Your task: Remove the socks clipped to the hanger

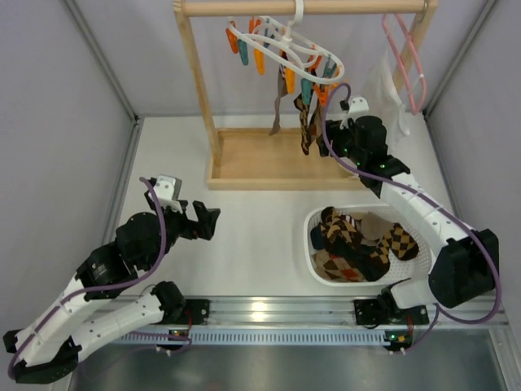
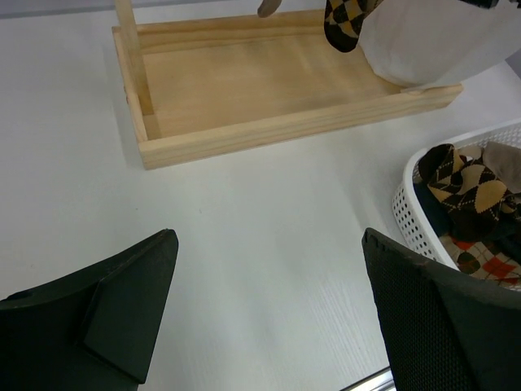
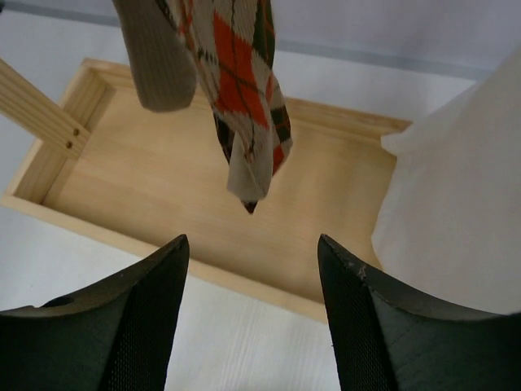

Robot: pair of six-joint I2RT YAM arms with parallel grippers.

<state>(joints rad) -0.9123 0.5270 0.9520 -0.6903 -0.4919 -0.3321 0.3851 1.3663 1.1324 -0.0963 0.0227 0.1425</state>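
Note:
The white ring hanger (image 1: 295, 46) with orange and teal clips hangs from the wooden rail. Three socks still dangle from it: a plain tan one, a black-and-tan argyle one and a red-orange argyle one (image 1: 307, 124) (image 3: 242, 96). My right gripper (image 1: 325, 148) (image 3: 253, 248) is open just below and in front of the red-orange argyle sock's toe, with nothing between its fingers. My left gripper (image 1: 208, 221) (image 2: 269, 238) is wide open and empty above the bare table, left of the basket. The black-and-tan argyle sock's toe (image 2: 345, 21) shows at the top of the left wrist view.
A white perforated basket (image 1: 313, 241) (image 2: 404, 213) near the right arm holds several argyle and brown socks (image 1: 359, 243) (image 2: 466, 192). The wooden rack's tray base (image 1: 259, 160) (image 3: 187, 189) (image 2: 244, 90) lies under the hanger. A white garment (image 3: 456, 191) (image 2: 431, 39) and a pink wire hanger (image 1: 404, 54) hang at the right.

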